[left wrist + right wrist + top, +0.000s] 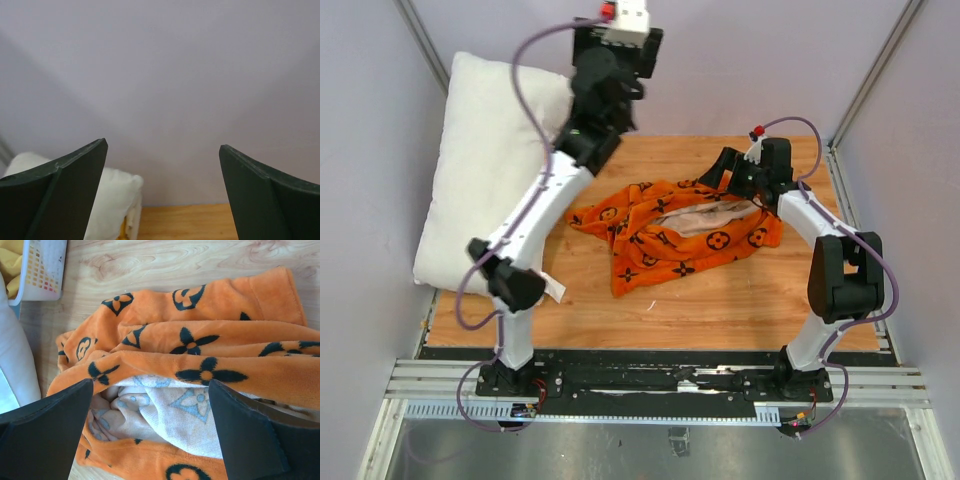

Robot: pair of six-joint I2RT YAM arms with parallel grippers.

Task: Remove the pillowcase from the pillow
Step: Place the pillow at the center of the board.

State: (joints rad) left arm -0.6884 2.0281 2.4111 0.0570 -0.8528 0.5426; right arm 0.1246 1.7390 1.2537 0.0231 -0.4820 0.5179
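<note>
- Pillowcase (675, 235) lies crumpled on the table (740, 300), apart from the pillow (485, 170) propped at the left wall.
- Right gripper (151, 384) hangs spread just above the pillowcase.
- Left gripper (162, 146) is raised, spread, empty.

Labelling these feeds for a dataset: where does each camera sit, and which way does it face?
Top external: above and behind, looking down on the table; left arm and right arm show.
Left wrist: raised, facing the wall; open left claw shows.
Right wrist: looking down on the pillowcase; open right claw shows.
Shared: top and left wrist both see the pillow.
</note>
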